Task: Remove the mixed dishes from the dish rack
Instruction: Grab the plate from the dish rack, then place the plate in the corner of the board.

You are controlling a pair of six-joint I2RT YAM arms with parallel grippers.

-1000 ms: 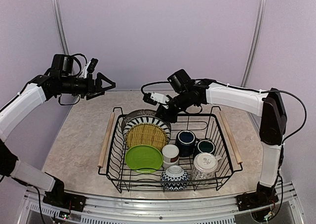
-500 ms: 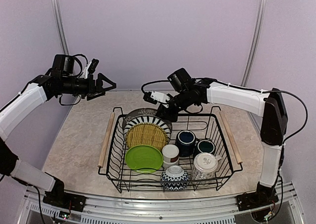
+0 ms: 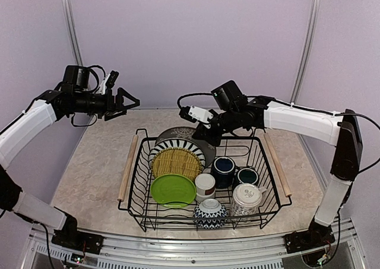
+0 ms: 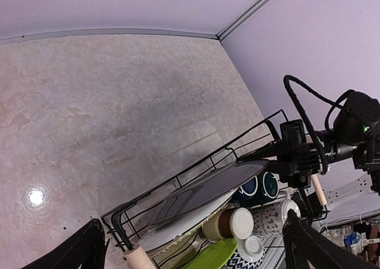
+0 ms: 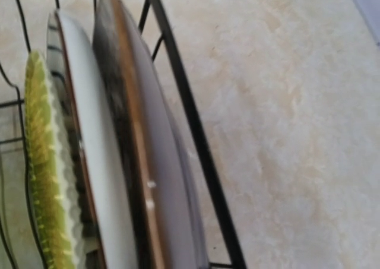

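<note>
right claw [image 3: 209, 135] pinches smooth round dark plate [image 3: 180, 132] in black wire rack [image 3: 135, 162].

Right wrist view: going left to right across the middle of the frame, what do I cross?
woven yellow plate → striped plate → dark plate → dish rack wire → table

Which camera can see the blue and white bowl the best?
The top external view. The blue-white patterned bowl sits whole and clear at the near edge of the dish rack. The left wrist view catches only part of it near the bottom edge. The right wrist view shows just plate edges, no bowl.
</note>
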